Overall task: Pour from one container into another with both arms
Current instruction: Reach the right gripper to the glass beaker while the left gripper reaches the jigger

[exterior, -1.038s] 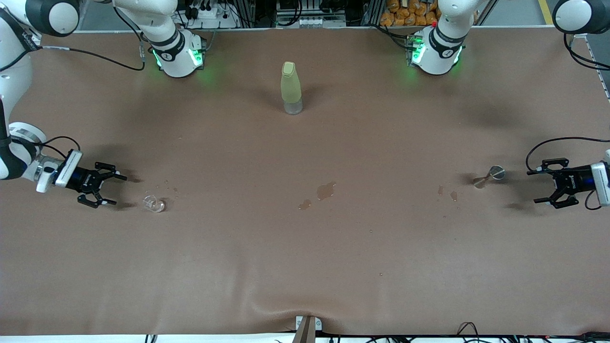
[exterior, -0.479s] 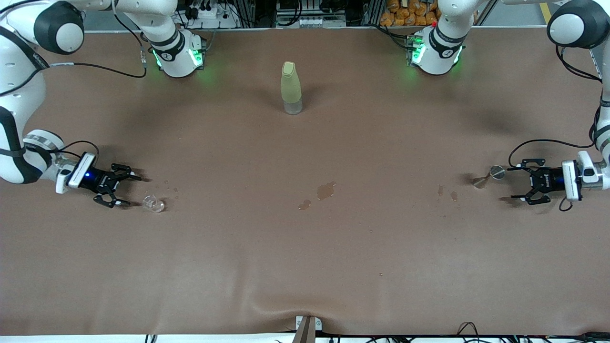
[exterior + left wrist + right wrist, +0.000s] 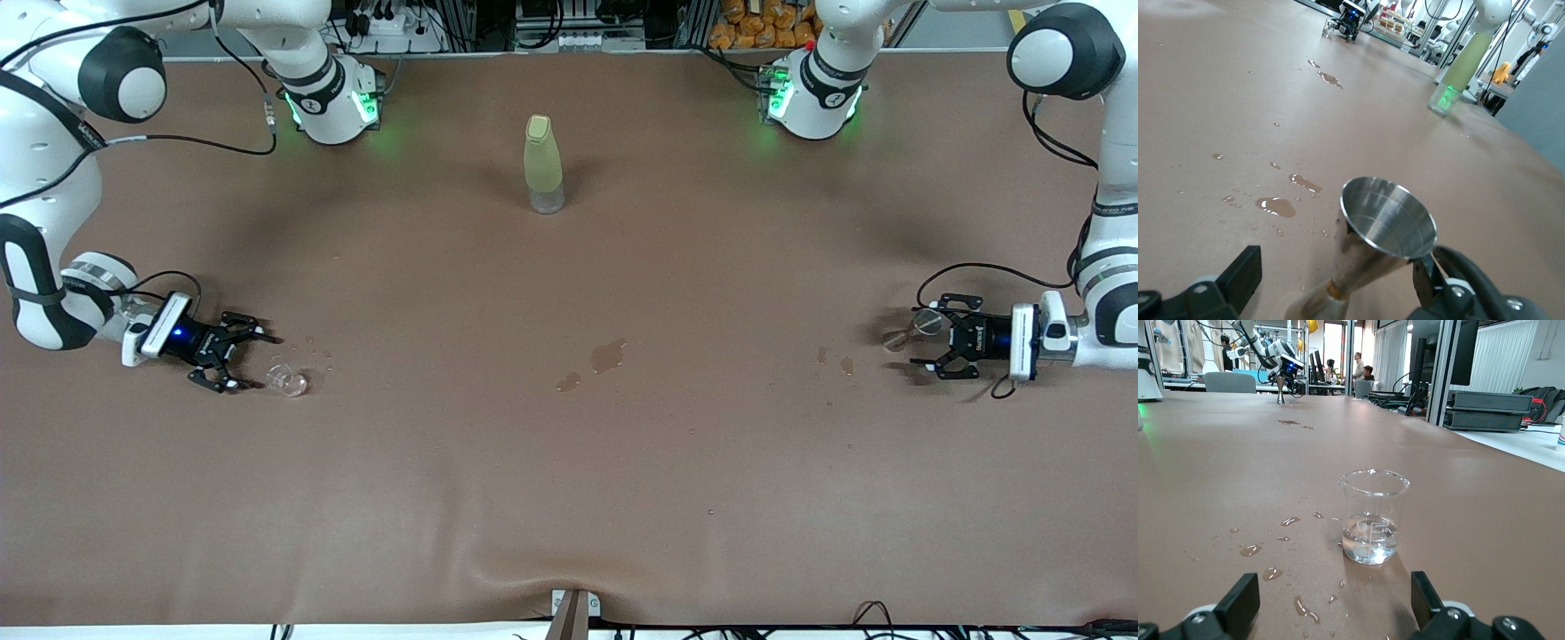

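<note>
**Front view: two open claws closing in on two very tippable vessels**

Front view has both arms low at their own ends of the worktop, and neither has a grip yet. The right claw sits spread wide, empty, just beside the small glass beaker, which stands upright toward the right arm's end with a little clear liquid in the bottom. The right wrist view confirms it: beaker ahead of the fingers, not yet between them.

At the left arm's end, the left claw is equally wide and holds nothing, but it already brackets the metal jigger. From the left wrist view the jigger looks to stand on its narrow foot, with a finger right beside the bowl; contact cannot be told.

Now the risks. The jigger is top-heavy on a small foot, so a one-sided nudge as the fingers close could topple it. The beaker is light and smooth; an off-centre approach could push it along or tip out what little it holds. Spilled drops already dot the worktop, so a wet, slippery grip is possible. The tall yellow-green bottle stands well apart, out of harm's way.
</note>
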